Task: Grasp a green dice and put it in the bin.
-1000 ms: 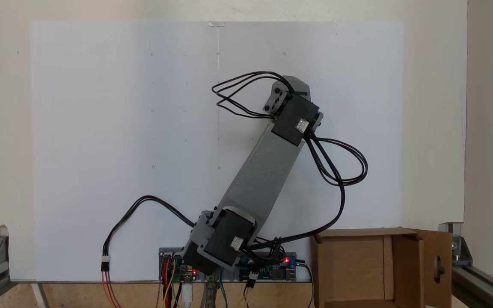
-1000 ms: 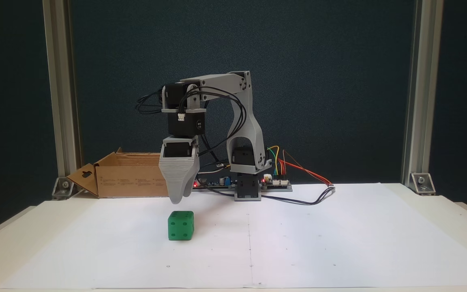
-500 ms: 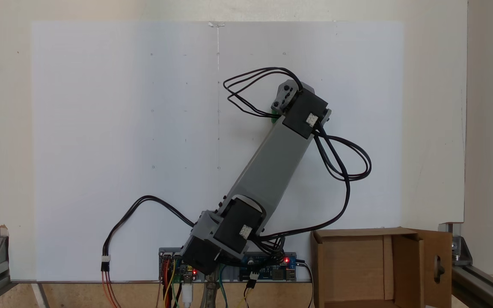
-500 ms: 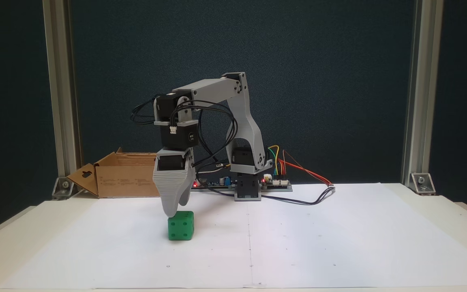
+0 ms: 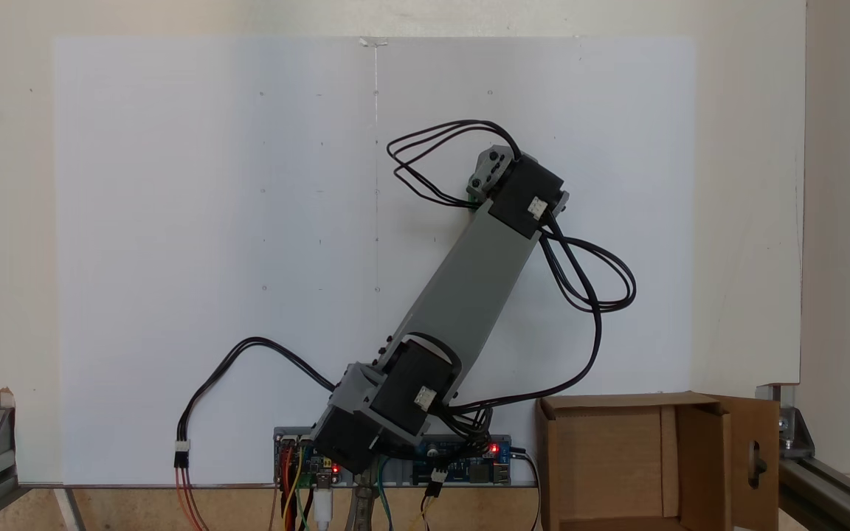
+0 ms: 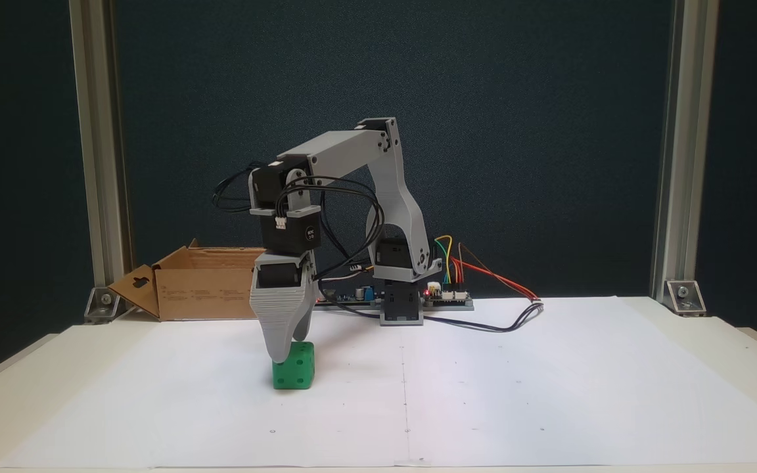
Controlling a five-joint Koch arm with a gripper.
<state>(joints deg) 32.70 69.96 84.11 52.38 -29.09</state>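
Fixed view from the front: fingers (image 6: 281, 355) lower than half a second ago, tip now level with the upper part of the green dice (image 6: 294, 365) and overlapping its left top corner, against a clear gap above it a second ago. Green dice unmoved, resting on the white paper sheet (image 6: 483, 394) covering the table (image 6: 733, 341), well apart from the bin (image 6: 204, 284) at the back left of this view. Judged as end of the descent, closing on the dice pending. Finger state cannot be told: jaws stacked one behind the other, both tips showing. Pose: upper link (image 6: 345, 144) sloping down toward the wrist, wrist block vertical, fingers pointing straight down. Fixed view from above: arm (image 5: 469, 287) stretched diagonally up and right from its base, dice covered by the wrist, bin (image 5: 617, 457) at lower right, open, interior apparently bare
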